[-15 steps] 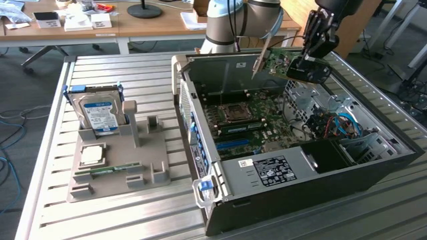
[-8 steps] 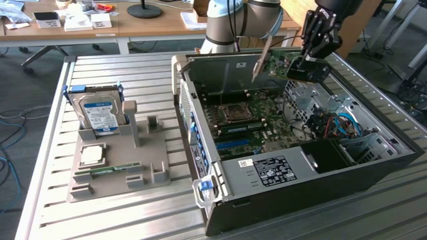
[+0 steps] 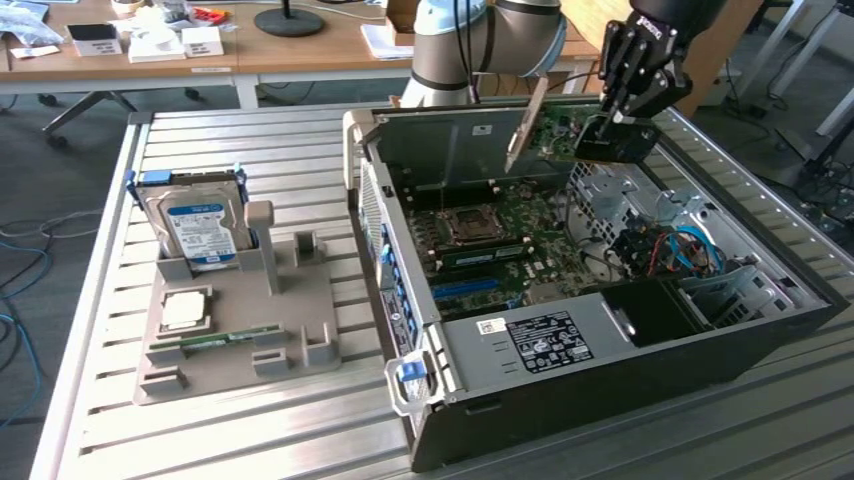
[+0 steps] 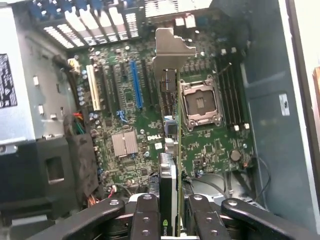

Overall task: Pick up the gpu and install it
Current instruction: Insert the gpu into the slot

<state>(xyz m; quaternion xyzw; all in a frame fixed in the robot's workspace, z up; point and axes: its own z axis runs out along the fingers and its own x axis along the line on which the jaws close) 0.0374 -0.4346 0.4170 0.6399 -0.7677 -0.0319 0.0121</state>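
My gripper (image 3: 625,118) hangs over the back part of the open computer case (image 3: 747,350), shut on the gpu (image 3: 607,140). The card is held on edge above the motherboard (image 3: 521,250), and its silvery end bracket (image 3: 525,130) slants down towards the exterior view's left. In the wrist view the gpu (image 4: 173,150) runs edge-on from between my fingers (image 4: 146,217) out over the board, ending in the metal bracket (image 4: 170,50). It floats between the blue slot (image 4: 136,85) and the empty processor socket (image 4: 200,102), touching neither.
A grey holder tray (image 3: 234,350) on the slatted table at the exterior view's left carries a blue-labelled hard drive (image 3: 198,228), a processor chip (image 3: 184,308) and a green memory stick (image 3: 214,340). The case holds a power supply (image 3: 534,340) and drive-bay cables (image 3: 674,250).
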